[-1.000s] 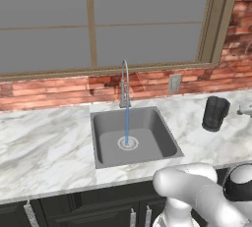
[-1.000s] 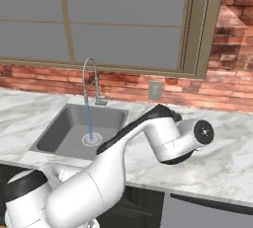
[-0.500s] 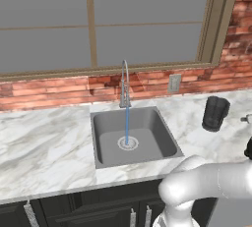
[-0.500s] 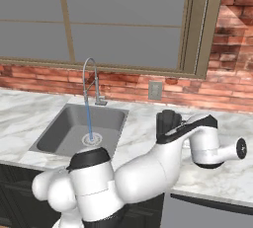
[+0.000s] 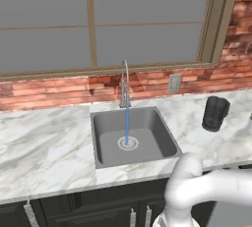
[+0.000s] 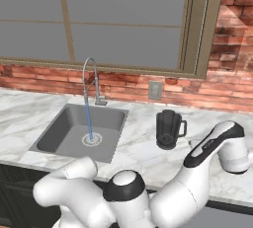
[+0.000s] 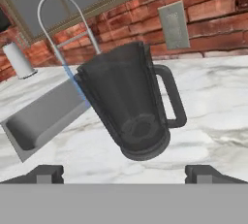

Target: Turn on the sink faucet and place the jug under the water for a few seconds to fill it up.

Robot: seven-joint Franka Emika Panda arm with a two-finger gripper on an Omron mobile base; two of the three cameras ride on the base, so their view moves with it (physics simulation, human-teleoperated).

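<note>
**Water running, jug on the marble, fingers wide apart**

The sink faucet stands at the back edge of the sink, its gooseneck arching forward over the basin. A thin blue stream of water falls straight from the spout onto the round drain.

The jug stands upright on the white marble tabletop, well to the right of the sink and clear of its rim. Its handle (seen in the right base view) points to the right, away from the basin. Behind it on the brick wall is a grey wall outlet, under the large window.

In the hand view the jug sits in the middle, tilted by the camera's roll, with its handle on the right and the faucet's curve behind it on the left. The gripper faces the jug with its fingers spread as wide as they go, one tip low on each side. They hold nothing and do not touch the jug, which stands beyond them.

The white arm reaches across the front of the tabletop to the right, near the jug.
</note>
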